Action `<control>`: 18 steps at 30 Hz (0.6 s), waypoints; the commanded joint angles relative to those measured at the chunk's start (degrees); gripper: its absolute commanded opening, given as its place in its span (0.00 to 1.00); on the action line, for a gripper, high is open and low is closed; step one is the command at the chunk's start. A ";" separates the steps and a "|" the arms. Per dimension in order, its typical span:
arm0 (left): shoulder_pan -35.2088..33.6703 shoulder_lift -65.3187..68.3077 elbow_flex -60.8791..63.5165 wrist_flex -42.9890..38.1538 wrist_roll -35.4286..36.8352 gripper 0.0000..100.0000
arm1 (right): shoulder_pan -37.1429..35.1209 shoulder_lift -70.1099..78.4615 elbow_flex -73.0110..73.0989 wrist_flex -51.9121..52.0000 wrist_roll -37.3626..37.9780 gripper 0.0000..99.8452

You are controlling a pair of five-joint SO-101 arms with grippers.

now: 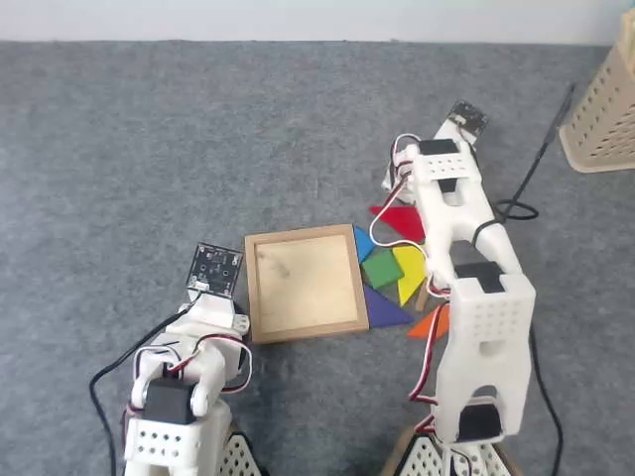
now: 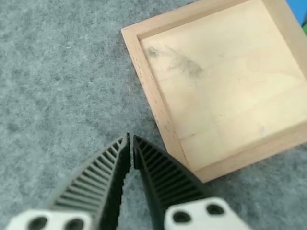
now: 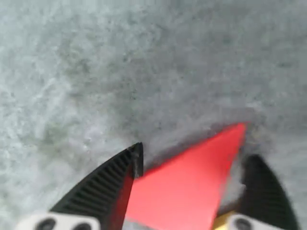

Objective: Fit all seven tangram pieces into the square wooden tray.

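The square wooden tray (image 1: 303, 283) lies mid-table with nothing in it. Along its right edge lie a blue triangle (image 1: 363, 241), a green square (image 1: 381, 268), a yellow piece (image 1: 409, 273), a dark blue triangle (image 1: 385, 309) and an orange piece (image 1: 432, 322). A red triangle (image 1: 397, 220) lies on the carpet just behind them. My right gripper (image 3: 192, 163) is open and straddles the red triangle (image 3: 187, 187), one finger (image 3: 120, 175) against its edge. My left gripper (image 2: 130, 140) is shut and empty, just off the corner of the tray (image 2: 158, 100).
Grey carpet covers the table. A beige perforated basket (image 1: 605, 109) stands at the far right back. A black cable (image 1: 526, 188) runs past the right arm (image 1: 466, 258). The left arm (image 1: 189, 387) sits at the front left of the tray.
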 commanded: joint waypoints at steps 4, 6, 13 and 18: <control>-0.09 -1.14 -1.10 0.35 0.35 0.01 | -0.92 1.36 -2.29 0.22 3.69 0.11; -0.09 -1.14 -1.10 0.35 0.35 0.01 | -0.92 1.36 -2.29 0.31 4.04 0.11; -0.09 -1.14 -1.10 0.35 0.35 0.01 | -0.92 -0.40 -2.29 4.35 4.22 0.09; -0.09 -1.14 -1.10 0.35 0.35 0.01 | 0.48 -3.65 -2.29 4.62 4.40 0.01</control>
